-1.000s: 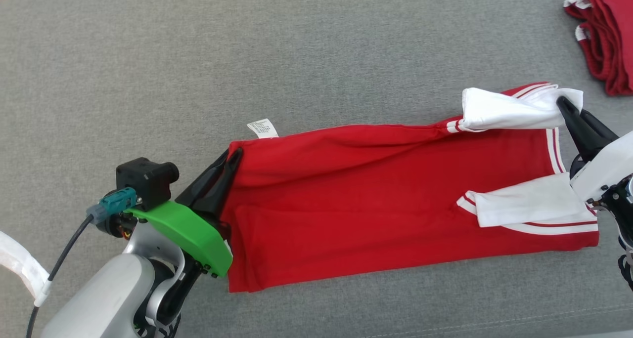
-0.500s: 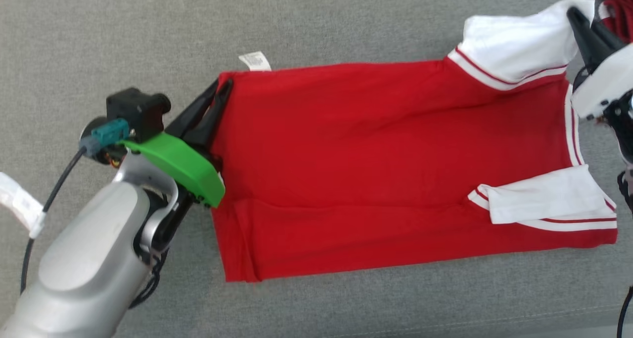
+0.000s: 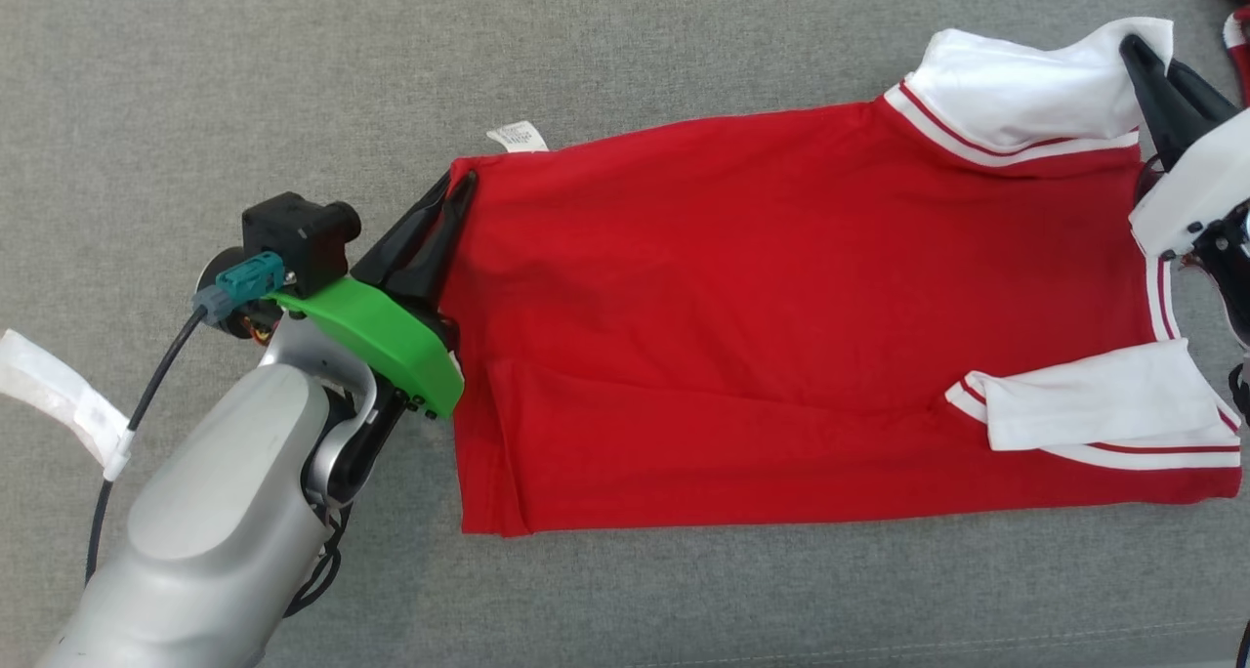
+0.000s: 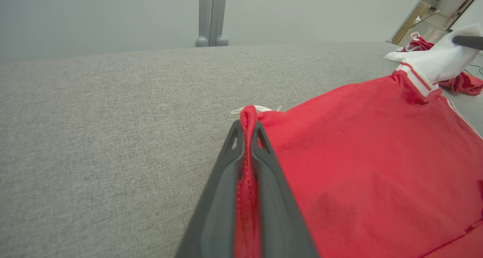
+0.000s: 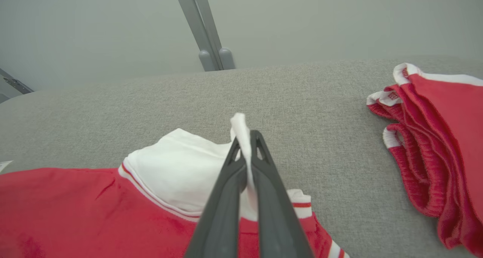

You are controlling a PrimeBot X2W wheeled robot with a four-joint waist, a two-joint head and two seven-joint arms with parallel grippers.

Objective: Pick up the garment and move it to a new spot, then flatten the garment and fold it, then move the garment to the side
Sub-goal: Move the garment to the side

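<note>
Left gripper (image 3: 459, 182), head view: clamped on the garment (image 3: 781, 307) at its far-left hem corner; right gripper (image 3: 1138, 51) pinching the white sleeve (image 3: 1016, 87), far right
Left wrist view: red hem gripped tight
Right wrist view: white cloth nipped; folded pile (image 5: 434, 137) right
Progress: garment spread on grey surface (image 3: 293, 62); near side folded in; rest of folding, moving aside remain

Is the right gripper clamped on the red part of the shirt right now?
No, the right gripper is shut on a fold of the white sleeve, not on red fabric.
</note>
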